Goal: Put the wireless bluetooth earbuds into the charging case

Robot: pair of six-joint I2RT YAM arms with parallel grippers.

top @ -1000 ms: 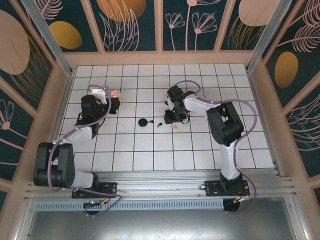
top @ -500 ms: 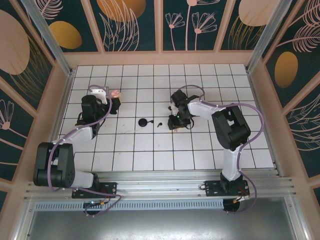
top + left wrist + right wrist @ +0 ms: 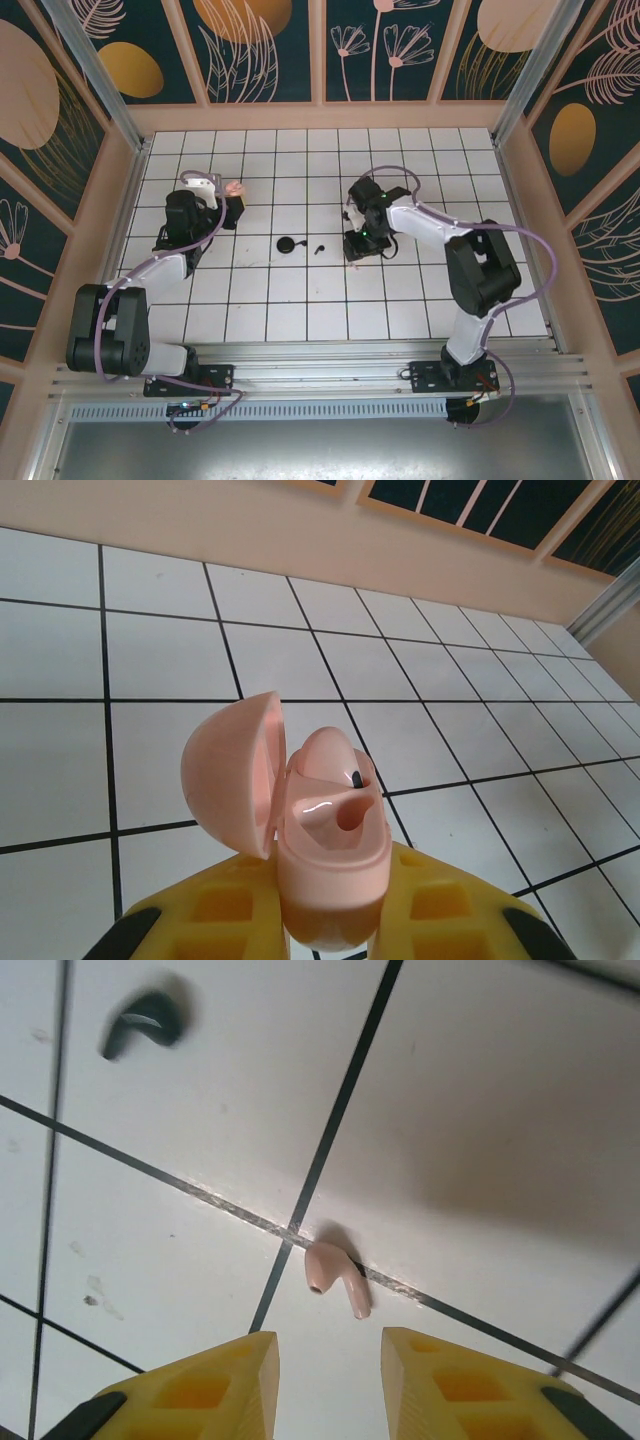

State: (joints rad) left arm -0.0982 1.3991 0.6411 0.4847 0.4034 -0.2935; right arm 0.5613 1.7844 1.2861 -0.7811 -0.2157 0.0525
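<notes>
Earbud (image 3: 335,1275), pink, looks light and slick on the table (image 3: 480,1110); right gripper (image 3: 328,1348) hovers above it, narrowly parted and empty. Best pinch the bulb. Left gripper (image 3: 335,895) clamps the open charging case (image 3: 325,825).

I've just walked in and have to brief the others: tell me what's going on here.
The left gripper holds a pink charging case above the table, with its lid swung open. One slot looks empty; whether the other is filled is hard to tell. The right gripper hovers with open jaws just over a pink earbud, which lies on a tile line and is not yet gripped. A small dark piece lies nearby.
</notes>
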